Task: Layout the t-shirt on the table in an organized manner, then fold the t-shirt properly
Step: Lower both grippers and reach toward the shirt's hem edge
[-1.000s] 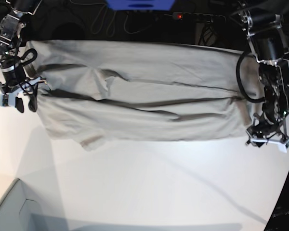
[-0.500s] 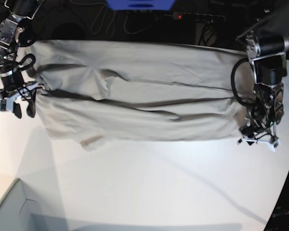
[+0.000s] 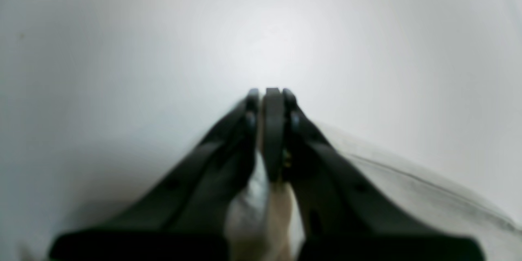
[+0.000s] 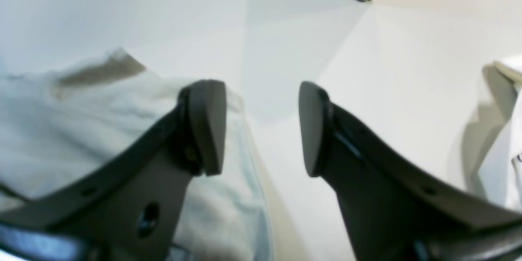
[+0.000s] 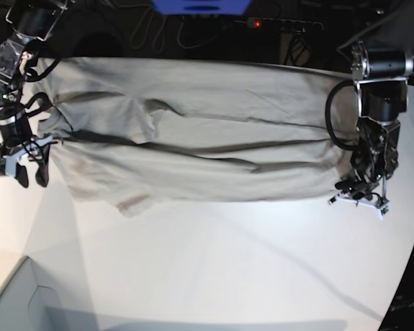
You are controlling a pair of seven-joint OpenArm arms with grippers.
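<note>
T-shirt: the t-shirt (image 5: 193, 138) lies spread wide across the upper half of the base view, long creases running left to right, one short sleeve (image 5: 132, 202) poking out at its lower left edge.
Worktop: the white worktop (image 5: 228, 269) is bare below the shirt; a pale box corner (image 5: 14, 296) sits at the lower left of the frame.
Left hand: the left hand (image 5: 359, 193), at the right of the base view, is clenched on the shirt's right-hand edge; in the left wrist view its fingers (image 3: 272, 130) meet with a strip of cloth pinched between them.
Right hand: the right hand (image 5: 24, 169), at the left of the base view, is released, its fingers (image 4: 208, 126) spread wide with nothing between them; one finger hangs over the shirt's edge, the other over bare worktop.
What changed: a second ago the left hand stood half open beside the shirt's edge, further toward the right edge of the frame; it has since come down onto the cloth and snapped closed on it. The right hand has drifted a little down and left and stayed open.
Meaning for the task: one end of the shirt now looks secured, so it can likely be pulled or lifted from that side; the other end is not yet grasped.
Stage: probably the laying-out part, with folding not begun.
Risk: a one-sided pull may bunch the creases rather than flatten them.
</note>
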